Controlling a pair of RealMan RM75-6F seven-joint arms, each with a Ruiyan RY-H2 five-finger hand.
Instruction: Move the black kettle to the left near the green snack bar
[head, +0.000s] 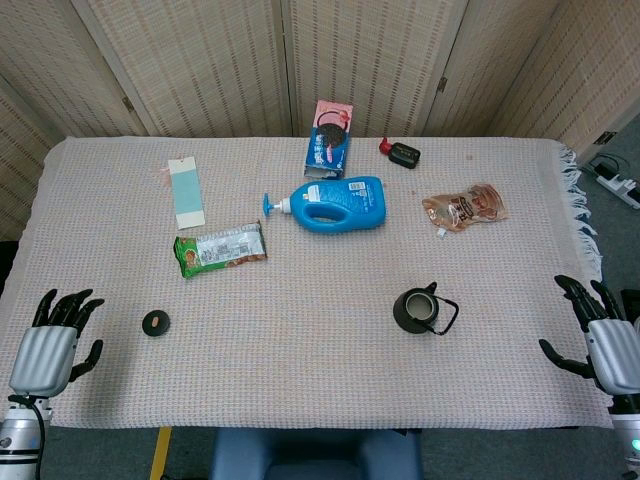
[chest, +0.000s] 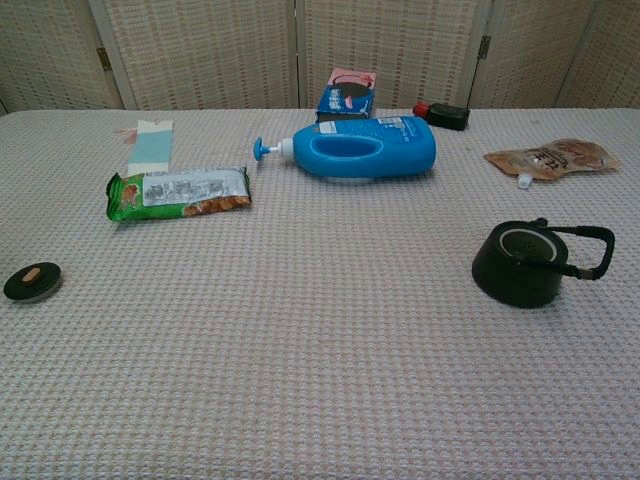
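The black kettle (head: 422, 310) (chest: 530, 262) stands upright on the right half of the table, its mouth facing up and its loop handle pointing right. The green snack bar (head: 220, 248) (chest: 178, 192) lies flat on the left half, far from the kettle. My left hand (head: 52, 342) hovers at the front left corner, fingers apart and holding nothing. My right hand (head: 604, 338) hovers at the front right edge, fingers apart and holding nothing, well to the right of the kettle. The chest view shows neither hand.
A blue detergent bottle (head: 335, 203) (chest: 360, 147) lies on its side at the centre back. Behind it stands a cookie box (head: 330, 140). A snack pouch (head: 464, 208) lies back right, a small black-and-red item (head: 402, 153) behind it, a light blue card (head: 186, 192) back left, a black disc (head: 155, 322) front left.
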